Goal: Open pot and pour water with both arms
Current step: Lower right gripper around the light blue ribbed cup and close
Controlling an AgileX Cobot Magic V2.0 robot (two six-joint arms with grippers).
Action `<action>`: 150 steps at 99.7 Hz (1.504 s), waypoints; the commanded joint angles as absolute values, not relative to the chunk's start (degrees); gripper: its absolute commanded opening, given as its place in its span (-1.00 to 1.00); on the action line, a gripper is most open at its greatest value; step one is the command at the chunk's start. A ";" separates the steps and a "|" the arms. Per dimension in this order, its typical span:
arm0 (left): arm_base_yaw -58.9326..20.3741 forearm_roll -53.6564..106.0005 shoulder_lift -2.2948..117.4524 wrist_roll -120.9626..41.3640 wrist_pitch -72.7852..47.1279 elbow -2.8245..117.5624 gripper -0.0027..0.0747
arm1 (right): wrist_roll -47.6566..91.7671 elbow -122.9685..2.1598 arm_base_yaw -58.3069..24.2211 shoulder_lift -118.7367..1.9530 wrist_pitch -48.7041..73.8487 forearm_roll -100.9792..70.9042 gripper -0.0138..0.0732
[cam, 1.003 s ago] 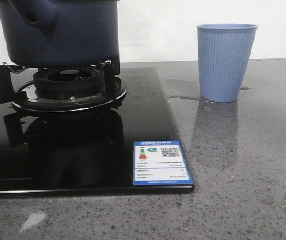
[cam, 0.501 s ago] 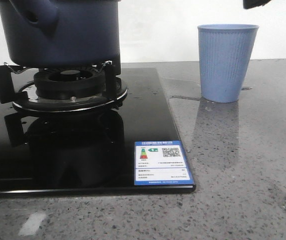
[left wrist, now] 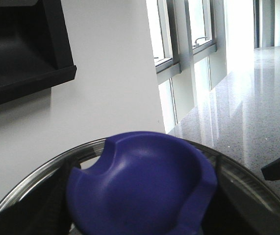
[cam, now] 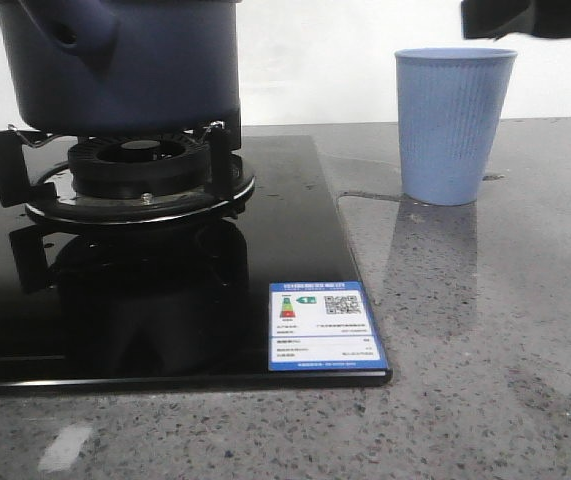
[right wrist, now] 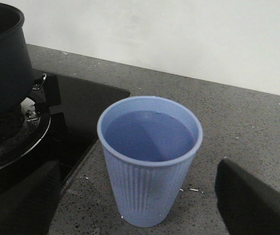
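The dark navy pot (cam: 115, 65) stands on the burner at the far left, and its top is cut off in the front view. In the right wrist view the pot (right wrist: 0, 58) shows an open dark rim with no lid. My left gripper (left wrist: 140, 196) is shut on the blue knob (left wrist: 140, 181) of a glass lid (left wrist: 37, 178) and holds it in the air. The light blue ribbed cup (cam: 453, 125) stands on the counter at the right and holds clear water (right wrist: 147, 134). My right gripper (right wrist: 140, 205) is open, with its fingers still above the cup. Only its dark edge (cam: 525, 18) shows above the cup.
The burner ring (cam: 135, 175) sits on a black glass hob (cam: 165, 300) with a blue-and-white label (cam: 323, 328) at its front right corner. Grey speckled counter (cam: 485, 340) runs to the right and front. A white wall stands behind. A black shelf (left wrist: 22, 44) hangs near the lid.
The dark edge of my right gripper has come into the top right of the front view and moved lower and leftward over the cup. The pot and cup have not moved.
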State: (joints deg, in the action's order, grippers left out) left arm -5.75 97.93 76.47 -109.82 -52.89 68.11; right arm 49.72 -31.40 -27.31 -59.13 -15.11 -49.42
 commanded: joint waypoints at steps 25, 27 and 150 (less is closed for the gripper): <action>-6.10 103.36 74.30 -109.16 -54.57 70.42 -0.33 | 48.74 -32.72 -29.27 -63.88 -25.12 -50.16 0.60; -6.10 103.36 74.30 -109.16 -54.57 70.42 -0.33 | 48.26 -32.72 -29.27 -64.02 -25.25 -50.97 0.60; -6.10 103.36 74.30 -109.16 -55.98 70.42 -0.34 | 20.63 -32.57 -29.06 -77.84 -42.05 -34.20 0.60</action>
State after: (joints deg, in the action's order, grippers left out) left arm -5.75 97.93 76.47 -109.72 -54.08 68.11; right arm 21.13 -31.27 -29.29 -78.91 -35.70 -35.60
